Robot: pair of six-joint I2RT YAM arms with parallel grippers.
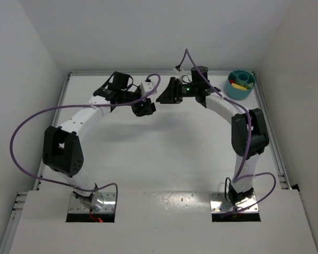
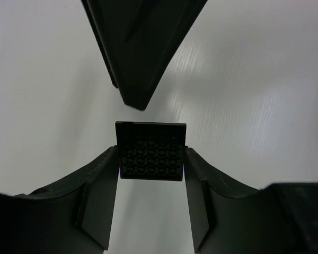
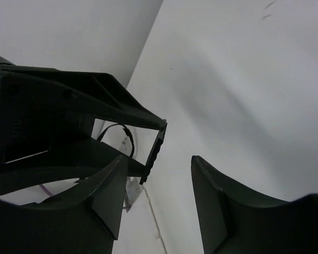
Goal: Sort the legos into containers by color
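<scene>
A flat black lego plate (image 2: 151, 143) with studs is pinched by its two side edges in my left gripper (image 2: 151, 156), held above the white table. The right gripper (image 3: 159, 159) faces it, open; the plate (image 3: 155, 148) shows edge-on in its gap, close to the left-hand finger (image 3: 108, 196) and apart from the other one. One right finger (image 2: 140, 53) points down at the plate from above. From overhead, both grippers, left (image 1: 144, 109) and right (image 1: 163, 97), meet at the table's far middle. The teal bowl (image 1: 236, 93) stands at the far right corner with yellow (image 1: 243, 86) and red (image 1: 233, 83) legos inside.
White walls enclose the table on the left, the back and the right. Purple cables (image 1: 21, 132) loop from both arms. A raised white ledge (image 1: 159, 222) with the two arm bases runs along the near edge.
</scene>
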